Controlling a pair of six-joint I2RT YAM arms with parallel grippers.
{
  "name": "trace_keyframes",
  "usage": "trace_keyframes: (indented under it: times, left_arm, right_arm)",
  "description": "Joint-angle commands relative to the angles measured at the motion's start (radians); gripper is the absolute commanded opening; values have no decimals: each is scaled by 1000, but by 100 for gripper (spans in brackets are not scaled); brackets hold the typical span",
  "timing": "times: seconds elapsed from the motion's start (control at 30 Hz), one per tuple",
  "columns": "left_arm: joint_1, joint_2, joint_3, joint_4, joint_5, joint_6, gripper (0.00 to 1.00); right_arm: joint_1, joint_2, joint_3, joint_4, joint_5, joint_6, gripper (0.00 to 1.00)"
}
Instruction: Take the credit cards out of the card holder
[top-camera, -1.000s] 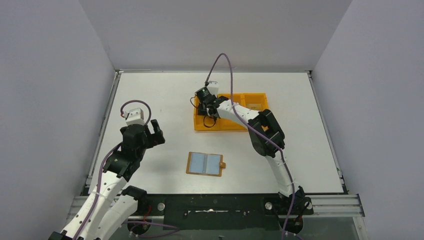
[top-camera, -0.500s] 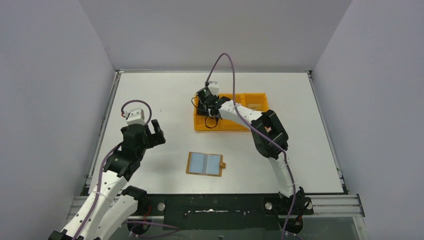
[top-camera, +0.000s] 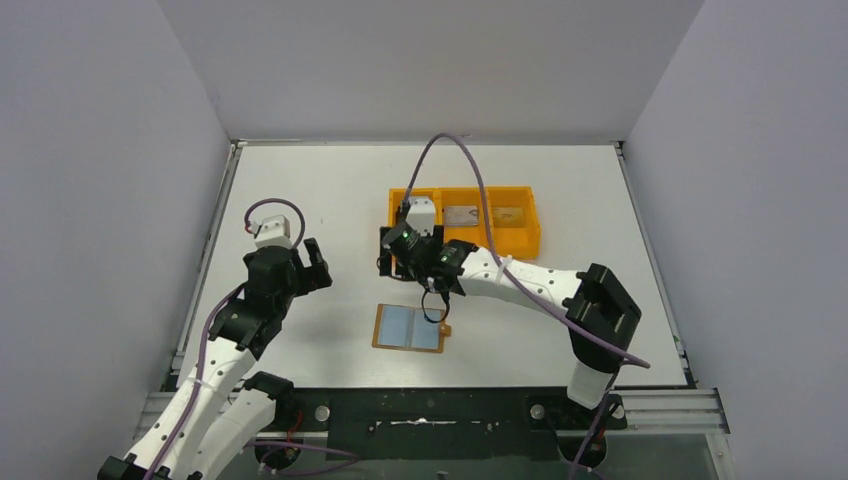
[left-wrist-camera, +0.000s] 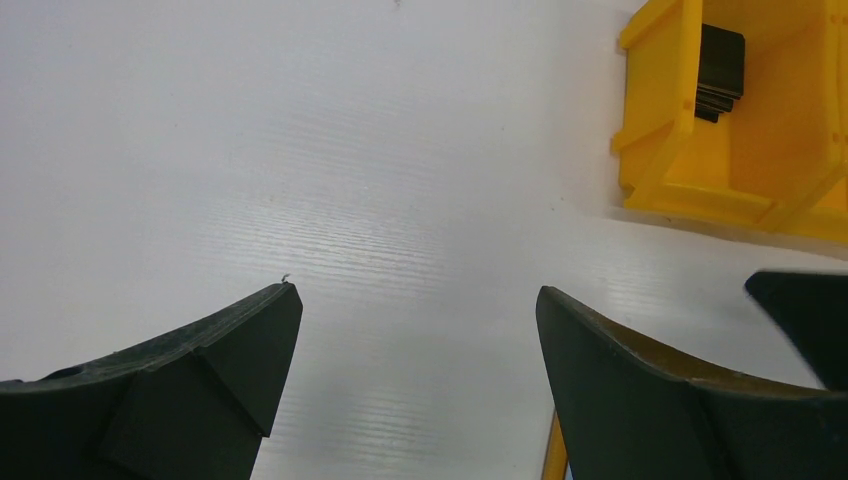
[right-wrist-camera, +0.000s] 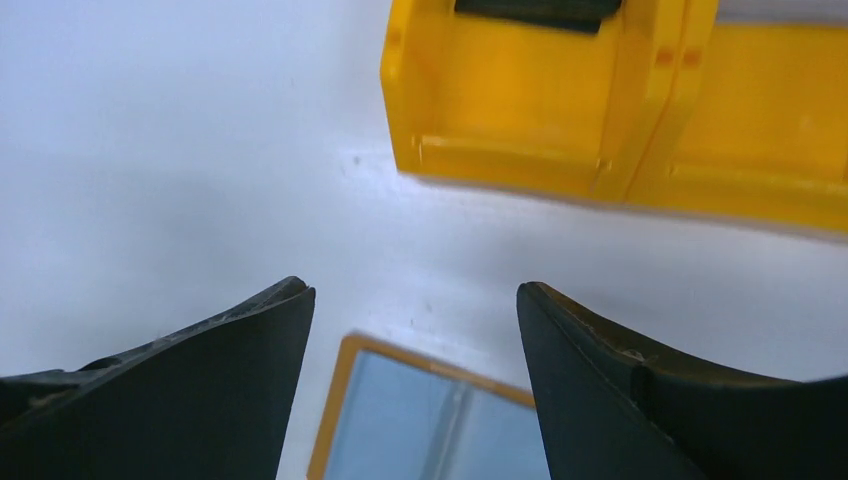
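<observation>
Right fingers (right-wrist-camera: 230, 360) back from orange tray (top-camera: 520, 248) toward card holder (top-camera: 410, 327), spread empty, left fingers (left-wrist-camera: 200, 370) unchanged, wide apart

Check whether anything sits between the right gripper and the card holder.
Nothing visible does. The right gripper hangs open over bare table by the far edge of the card holder, which lies open and uncovered.
</observation>
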Motion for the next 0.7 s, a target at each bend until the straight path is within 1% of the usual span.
trace_keyframes:
  times: [0.0,0.1,0.17,0.2,0.3,0.33,0.37,0.47,0.57,0.67]
  left_arm:
    - [8,-11,20,54,-16,7,90]
    - [8,-15,20,52,-23,6,90]
    - [9,-15,20,52,-27,6,90]
    - [9,-16,20,52,-30,6,90]
    - [12,-17,18,53,-34,5,90]
    - [13,-16,17,54,-35,4,90]
    - [17,-12,18,54,-30,3,90]
    - [18,-9,17,55,-27,3,90]
    - [21,-5,16,55,-29,1,90]
    - [23,-1,15,57,-27,0,90]
  right_arm:
    - [106,-54,-122,-65,109,156,76]
    - [151,-62,-193,13,-3,172,76]
    - [183,-40,-203,43,-58,168,72]
    - [203,-21,-192,32,-56,175,70]
    - [241,60,-109,-70,-4,227,70]
    - [246,91,-79,-149,32,243,71]
    - [254,157,-37,-285,88,305,73]
    - [270,162,-112,-291,94,336,70]
    - [278,142,-212,-288,97,394,64]
    - [275,83,-332,-173,89,356,58]
